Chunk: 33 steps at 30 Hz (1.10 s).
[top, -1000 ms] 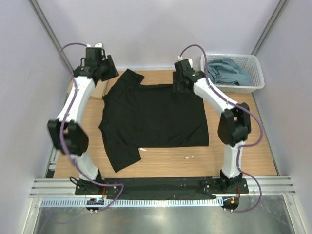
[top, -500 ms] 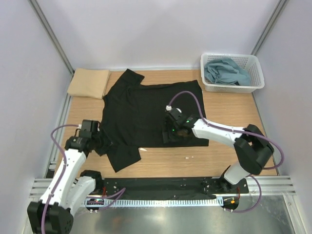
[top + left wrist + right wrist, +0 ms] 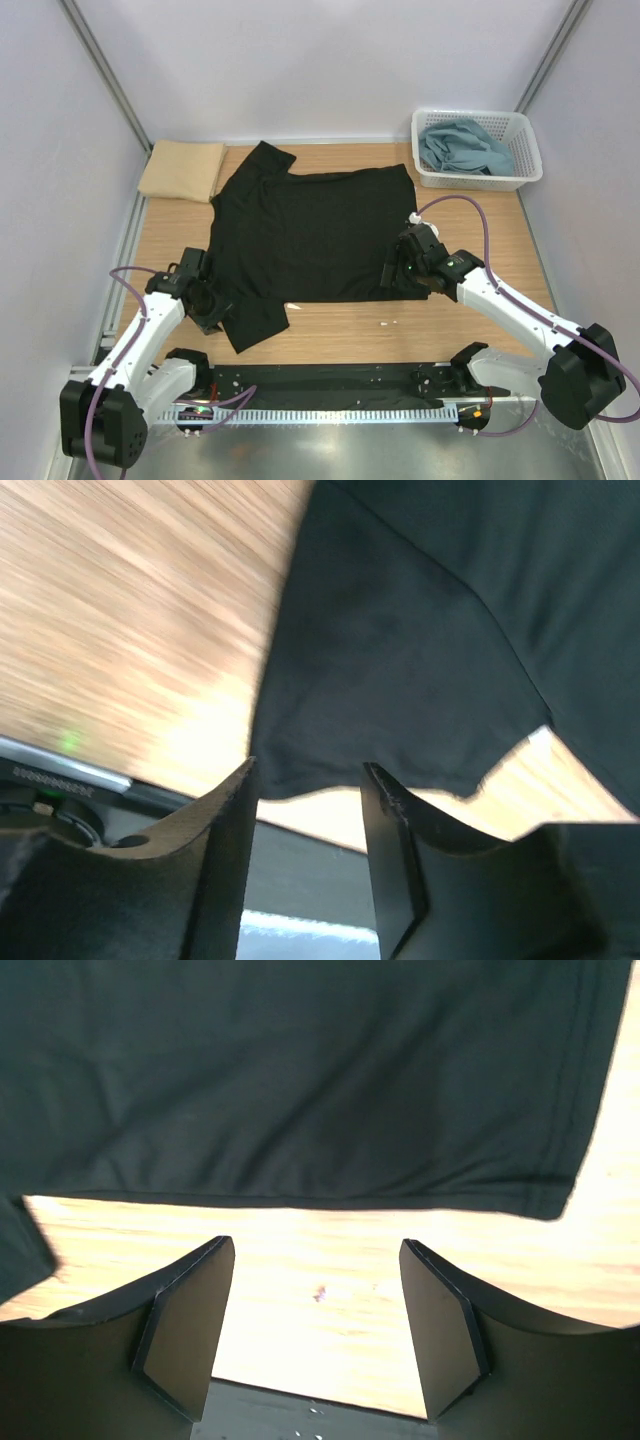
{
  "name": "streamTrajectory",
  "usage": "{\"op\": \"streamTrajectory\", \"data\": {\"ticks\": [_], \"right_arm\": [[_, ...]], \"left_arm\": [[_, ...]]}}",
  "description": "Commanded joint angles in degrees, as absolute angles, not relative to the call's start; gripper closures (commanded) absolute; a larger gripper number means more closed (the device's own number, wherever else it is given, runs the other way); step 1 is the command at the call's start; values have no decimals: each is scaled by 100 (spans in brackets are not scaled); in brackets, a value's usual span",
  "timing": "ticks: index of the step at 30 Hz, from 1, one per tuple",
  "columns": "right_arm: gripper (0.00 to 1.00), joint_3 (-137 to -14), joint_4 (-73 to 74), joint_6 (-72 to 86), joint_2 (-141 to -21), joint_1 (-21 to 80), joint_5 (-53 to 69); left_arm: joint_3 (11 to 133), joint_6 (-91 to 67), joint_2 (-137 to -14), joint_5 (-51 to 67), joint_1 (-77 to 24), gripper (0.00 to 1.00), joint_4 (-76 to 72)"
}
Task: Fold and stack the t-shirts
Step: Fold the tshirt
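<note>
A black t-shirt (image 3: 310,235) lies spread flat on the wooden table (image 3: 470,320), one sleeve pointing toward the near left. My left gripper (image 3: 213,308) hovers open at that sleeve; in the left wrist view the sleeve (image 3: 400,680) hangs just past the open left gripper (image 3: 308,780), with nothing between the fingers. My right gripper (image 3: 398,279) stands open at the shirt's near right corner. In the right wrist view the hem (image 3: 300,1195) lies just beyond the open right gripper (image 3: 315,1248), bare wood between its fingers. A folded tan t-shirt (image 3: 182,170) rests at the far left. Blue-grey t-shirts (image 3: 462,146) are heaped in the basket.
The white lattice basket (image 3: 528,160) stands at the far right corner. A small white speck (image 3: 388,323) lies on the wood near the front. Grey walls close in left, right and behind. A metal rail (image 3: 330,385) runs along the near edge.
Both arms swung from the shirt's far edge back to its near edge. The right gripper then slid right to the near right corner; the left stayed by the near left sleeve.
</note>
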State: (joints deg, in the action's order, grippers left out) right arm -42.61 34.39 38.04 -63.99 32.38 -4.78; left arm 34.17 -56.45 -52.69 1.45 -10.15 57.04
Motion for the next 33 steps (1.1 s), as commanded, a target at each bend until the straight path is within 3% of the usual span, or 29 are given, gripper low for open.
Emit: {"op": "streamTrajectory", "data": {"ticks": [1, 7, 18, 25, 29, 33], "right_arm": [[27, -4236, 3481, 3894, -6240, 3164, -483], [26, -4315, 3638, 3833, -6153, 2866, -580], [24, -4368, 3911, 3480, -5915, 2172, -799], [26, -4245, 4034, 3717, -6345, 1373, -475], [35, -4035, 4140, 3797, -6417, 1134, -413], [41, -3648, 3938, 3911, -6302, 1011, -246]], "left_arm": [[3305, -5950, -5492, -474, -1055, 52, 5398], [3103, -5941, -6274, -379, -1046, 53, 4677], [2848, -6214, -6513, -632, -1046, 63, 4544], [2848, -6328, -6390, -598, -1046, 87, 4702], [2935, -6319, -6153, -606, -1055, 100, 4895], [3058, -6214, -5994, -598, -1037, 100, 5062]]}}
